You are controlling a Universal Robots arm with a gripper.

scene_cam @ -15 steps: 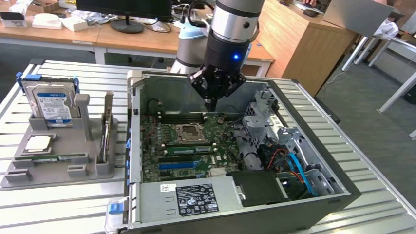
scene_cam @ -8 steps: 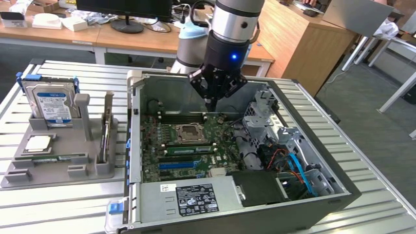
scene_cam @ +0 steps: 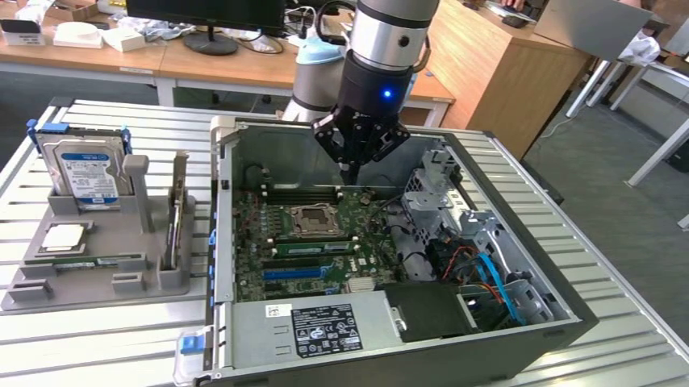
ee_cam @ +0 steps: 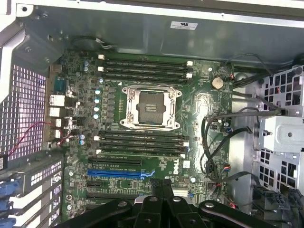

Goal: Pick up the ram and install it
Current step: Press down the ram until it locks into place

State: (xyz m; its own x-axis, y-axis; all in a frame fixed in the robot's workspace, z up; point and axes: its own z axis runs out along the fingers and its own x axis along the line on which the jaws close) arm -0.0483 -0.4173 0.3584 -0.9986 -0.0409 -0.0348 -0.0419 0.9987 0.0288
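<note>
One ram stick sits in gray holder (scene_cam: 97, 278).

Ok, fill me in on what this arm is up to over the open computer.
The arm's gripper hangs shut and empty inside the open computer case, above the motherboard near its memory slots and the bare processor socket. At the exterior view's left, a grey holder carries a hard drive, a processor chip, one ram stick and an upright expansion card. No ram has been picked up yet.
</note>
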